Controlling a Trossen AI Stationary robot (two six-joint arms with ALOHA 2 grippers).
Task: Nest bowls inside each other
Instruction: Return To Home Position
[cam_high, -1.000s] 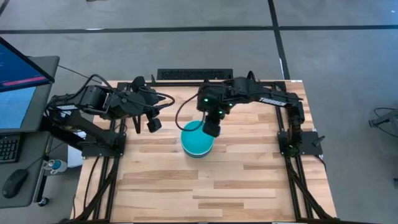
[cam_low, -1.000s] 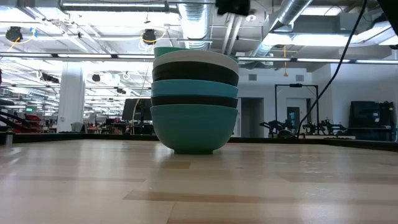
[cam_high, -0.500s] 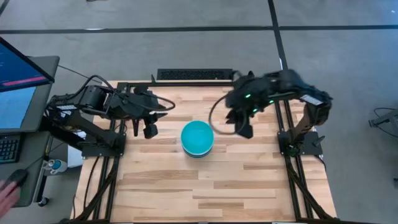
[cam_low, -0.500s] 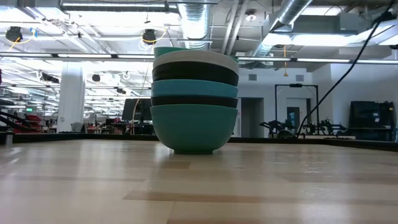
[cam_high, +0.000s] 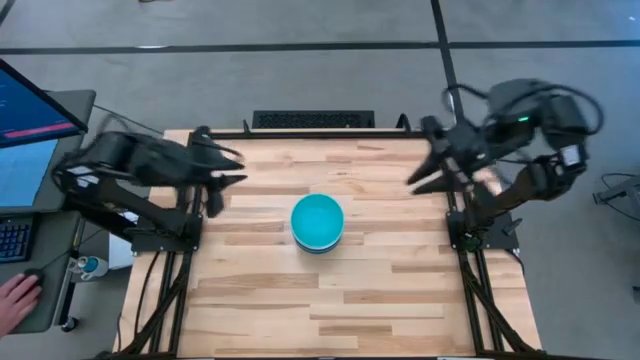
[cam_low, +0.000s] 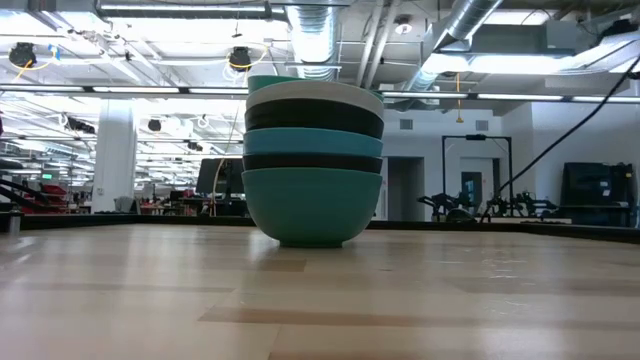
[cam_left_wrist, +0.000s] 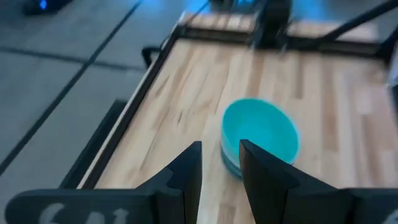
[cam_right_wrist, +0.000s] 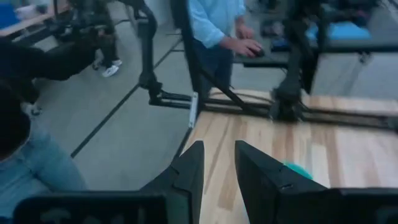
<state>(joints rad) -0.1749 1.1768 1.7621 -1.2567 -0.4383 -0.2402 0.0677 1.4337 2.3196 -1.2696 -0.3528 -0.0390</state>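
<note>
The bowls stand nested in one stack (cam_high: 318, 222) at the table's middle, resting on the dark teal bottom bowl (cam_low: 312, 205). Above it come black, cyan, black and white rims, with a bright cyan bowl (cam_left_wrist: 260, 132) on top. My left gripper (cam_high: 213, 196) hangs near the table's left edge, well clear of the stack, its fingers (cam_left_wrist: 186, 171) a narrow gap apart. My right gripper (cam_high: 418, 182) hangs raised near the right edge, also narrowly open. A sliver of the stack (cam_right_wrist: 297, 169) shows past its fingers.
Bare wooden tabletop (cam_high: 340, 300) lies all around the stack. A dark frame rail (cam_high: 312, 119) runs along the far edge. A desk with a monitor (cam_high: 30, 110) stands left of the table, with a person's hand (cam_high: 12, 302) by it. People (cam_right_wrist: 214, 25) stand beyond the table.
My right gripper has risen from just above the stack and swung away toward the table's right edge. My left gripper has drawn back toward the left edge. The stack of bowls has stayed where it was.
</note>
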